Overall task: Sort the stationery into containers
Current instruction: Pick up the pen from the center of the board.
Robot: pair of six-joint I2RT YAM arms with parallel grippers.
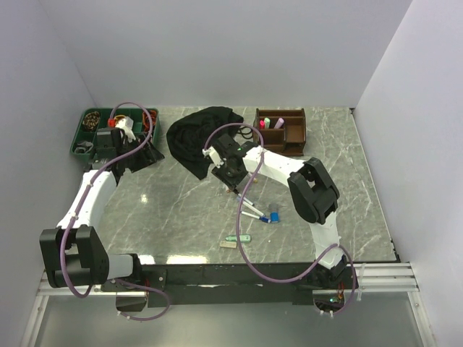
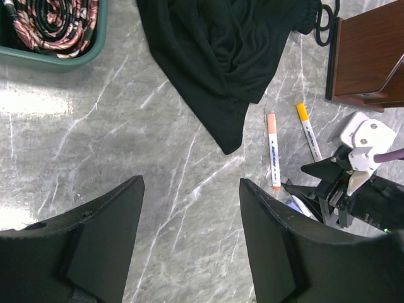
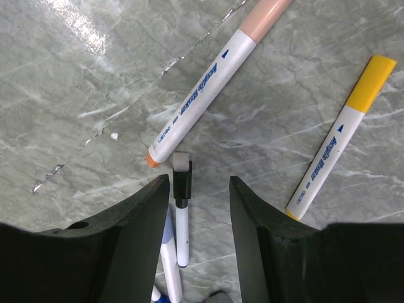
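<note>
Grey-veined marble bench (image 1: pixel 181 217) carries all items. Right pincer (image 3: pixel 199 187): fingers apart, lowered over the bench and straddling a slim black-capped pen (image 3: pixel 182 189) that lies flat between them, closer to one finger; nothing is clamped. A peach-capped acrylic marker (image 3: pixel 208 88) lies just ahead of this pincer, its orange end beside the pen's cap. A yellow-capped acrylic marker (image 3: pixel 341 139) lies ahead and off to the side, apart from both. The wooden desk organiser (image 1: pixel 281 130) stands well beyond this pincer, and a blue-capped piece (image 1: pixel 273 215) and a green highlighter (image 1: pixel 244 238) lie behind it, toward the arm bases. Left pincer (image 2: pixel 189 189): fingers apart, empty, over bare bench. The green tray (image 2: pixel 50 60) sits ahead of it to one side, and the black cloth (image 2: pixel 233 57) is crumpled straight ahead.
</note>
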